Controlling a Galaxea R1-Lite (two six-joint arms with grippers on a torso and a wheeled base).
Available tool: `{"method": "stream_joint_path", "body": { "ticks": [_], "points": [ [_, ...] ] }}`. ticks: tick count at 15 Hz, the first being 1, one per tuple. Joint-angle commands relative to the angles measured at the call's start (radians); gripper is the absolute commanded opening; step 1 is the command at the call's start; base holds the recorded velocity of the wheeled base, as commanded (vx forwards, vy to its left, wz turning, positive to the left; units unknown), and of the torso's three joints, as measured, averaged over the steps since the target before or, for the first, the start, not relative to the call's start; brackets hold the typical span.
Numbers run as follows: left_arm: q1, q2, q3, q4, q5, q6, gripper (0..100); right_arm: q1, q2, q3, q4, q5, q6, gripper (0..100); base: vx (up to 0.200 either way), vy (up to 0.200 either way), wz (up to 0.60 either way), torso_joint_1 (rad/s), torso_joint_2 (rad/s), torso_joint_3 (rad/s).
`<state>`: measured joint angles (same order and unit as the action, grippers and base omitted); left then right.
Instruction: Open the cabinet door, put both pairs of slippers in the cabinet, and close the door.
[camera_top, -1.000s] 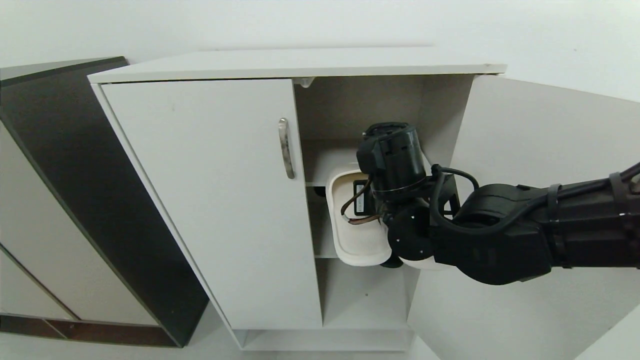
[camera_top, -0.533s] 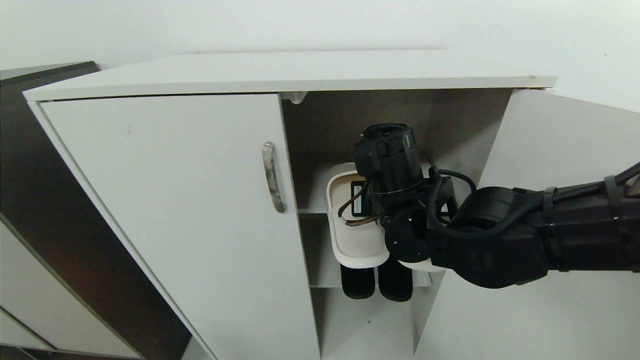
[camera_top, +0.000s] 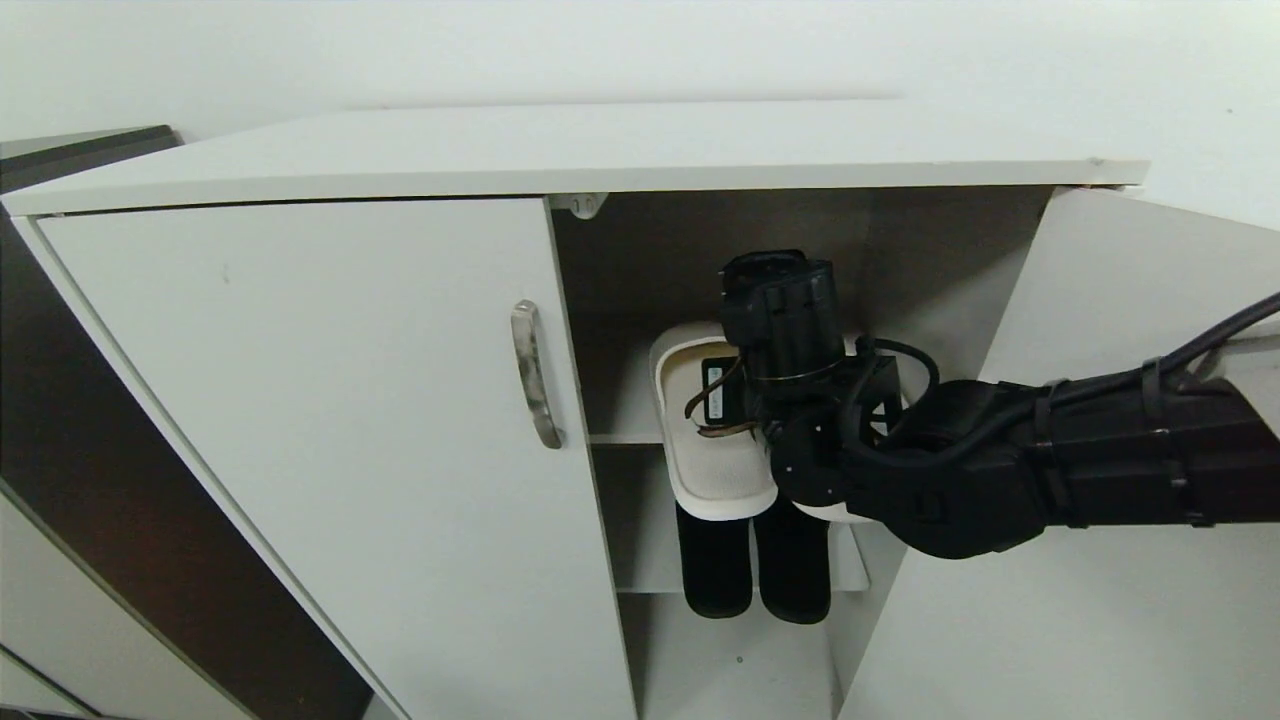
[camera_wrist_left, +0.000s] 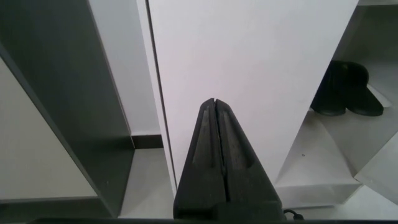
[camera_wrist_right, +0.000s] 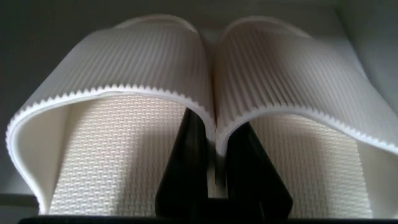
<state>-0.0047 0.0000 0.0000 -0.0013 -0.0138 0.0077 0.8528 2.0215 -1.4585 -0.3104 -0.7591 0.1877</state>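
Note:
The white cabinet (camera_top: 560, 150) has its left door (camera_top: 300, 420) closed and its right door (camera_top: 1100, 400) swung open. My right gripper (camera_wrist_right: 216, 168) is shut on the pair of white slippers (camera_wrist_right: 149, 81), pinching the two inner strap edges together. It holds the white slippers (camera_top: 715, 460) inside the opening, toes over the upper shelf (camera_top: 620, 415) and heels sticking out. A pair of black slippers (camera_top: 752, 565) lies on the shelf below, heels over its edge. My left gripper (camera_wrist_left: 214, 106) is shut and empty, low in front of the closed door (camera_wrist_left: 249, 62), with the black slippers (camera_wrist_left: 345, 87) off to one side.
A metal handle (camera_top: 533, 373) sits on the closed door beside the opening. A dark unit (camera_top: 80, 420) stands to the cabinet's left, with a gap and pale floor (camera_wrist_left: 143, 186) between them. The cabinet's bottom compartment (camera_top: 730, 660) lies under the black slippers.
The head camera has shifted closer to the cabinet, bringing the black slippers into sight. The right arm has carried the white slippers deeper, over the upper shelf.

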Motion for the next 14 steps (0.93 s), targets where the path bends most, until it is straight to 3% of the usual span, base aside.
{"method": "stream_joint_path", "body": {
  "ticks": [1,6,14],
  "points": [
    [0.0,0.002,0.0,0.0,0.0,0.0,0,-0.008,0.019,-0.006,-0.004,0.009,-0.007,0,0.0,0.0,0.0,0.0,0.0,0.0],
    [0.0,0.002,0.0,0.0,0.0,0.0,0,-0.061,0.123,-0.201,0.047,0.023,-0.01,0,0.0,0.0,0.0,0.0,0.0,0.0],
    [0.0,0.0,0.0,0.0,0.0,0.0,0,-0.093,0.186,-0.35,0.109,0.014,-0.007,0,0.0,0.0,0.0,0.0,0.0,0.0]
  ]
}}
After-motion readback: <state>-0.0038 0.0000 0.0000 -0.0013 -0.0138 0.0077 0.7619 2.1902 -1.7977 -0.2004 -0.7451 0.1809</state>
